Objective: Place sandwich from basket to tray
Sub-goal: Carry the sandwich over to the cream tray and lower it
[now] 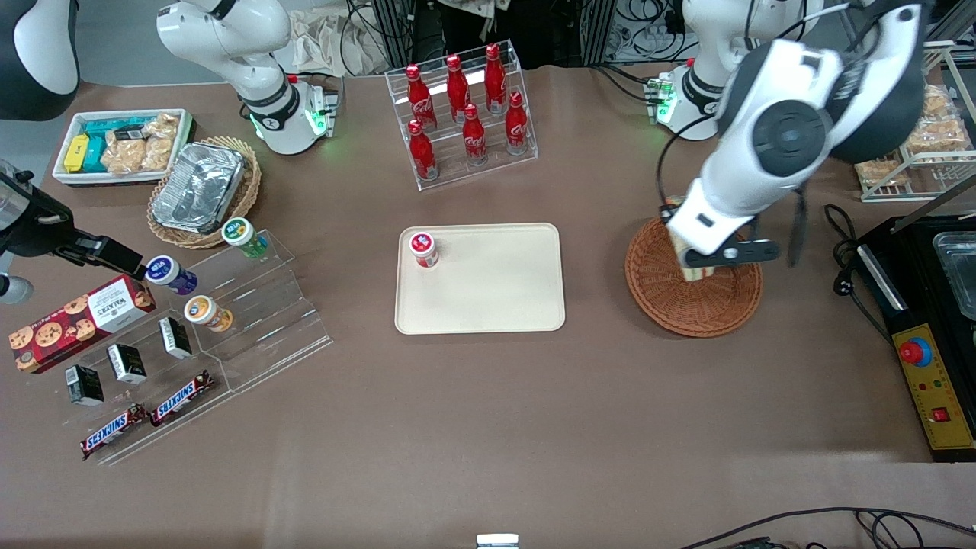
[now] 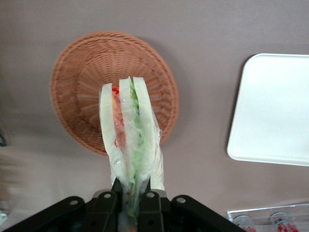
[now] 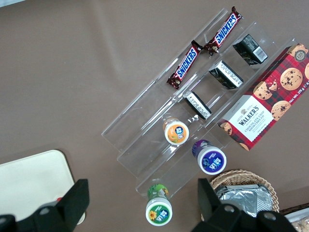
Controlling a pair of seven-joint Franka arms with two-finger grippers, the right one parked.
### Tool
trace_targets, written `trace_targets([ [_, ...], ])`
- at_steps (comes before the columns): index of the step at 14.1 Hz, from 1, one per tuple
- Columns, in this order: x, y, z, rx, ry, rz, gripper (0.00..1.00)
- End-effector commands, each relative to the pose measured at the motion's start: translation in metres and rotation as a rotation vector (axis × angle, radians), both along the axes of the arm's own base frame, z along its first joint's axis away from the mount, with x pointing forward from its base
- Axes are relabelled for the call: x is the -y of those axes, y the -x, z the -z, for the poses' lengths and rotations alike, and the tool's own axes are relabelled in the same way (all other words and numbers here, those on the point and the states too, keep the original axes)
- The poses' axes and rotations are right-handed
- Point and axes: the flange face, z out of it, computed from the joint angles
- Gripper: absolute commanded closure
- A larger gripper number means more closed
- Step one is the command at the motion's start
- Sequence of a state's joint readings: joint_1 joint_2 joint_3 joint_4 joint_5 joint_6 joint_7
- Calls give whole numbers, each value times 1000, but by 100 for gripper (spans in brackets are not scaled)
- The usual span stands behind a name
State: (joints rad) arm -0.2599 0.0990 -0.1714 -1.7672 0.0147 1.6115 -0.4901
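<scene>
My end effector (image 2: 130,193) is pinching the triangular, film-wrapped wedge sandwich (image 2: 129,135) by one narrow end, fingers closed on it, above the round reddish-brown wicker basket (image 2: 77,77). I am judging it light, soft and slippery, so gentle pressure suits.

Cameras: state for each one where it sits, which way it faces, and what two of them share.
Front view: above the table edge, facing both arms; pincer over the basket.
Left wrist view: on the working arm, looking down; pincer shut on the sandwich, lifted above the basket.
Right wrist view: on the parked arm, looking down at the Snickers bars.
Shared: the tray.
</scene>
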Motion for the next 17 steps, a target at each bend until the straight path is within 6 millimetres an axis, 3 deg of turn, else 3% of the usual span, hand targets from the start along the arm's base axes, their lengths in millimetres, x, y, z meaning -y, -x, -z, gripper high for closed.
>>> trace_targets([
  [1,13,0,7,5,-14,-6,100],
  [3,19,-2,20,-17,-9,-16,100],
  [6,59,7,27,34,21,58,100],
  [9,83,0,61,46,59,75,100],
  [12,123,8,77,89,102,122,100],
  [17,179,25,142,91,125,183,100],
])
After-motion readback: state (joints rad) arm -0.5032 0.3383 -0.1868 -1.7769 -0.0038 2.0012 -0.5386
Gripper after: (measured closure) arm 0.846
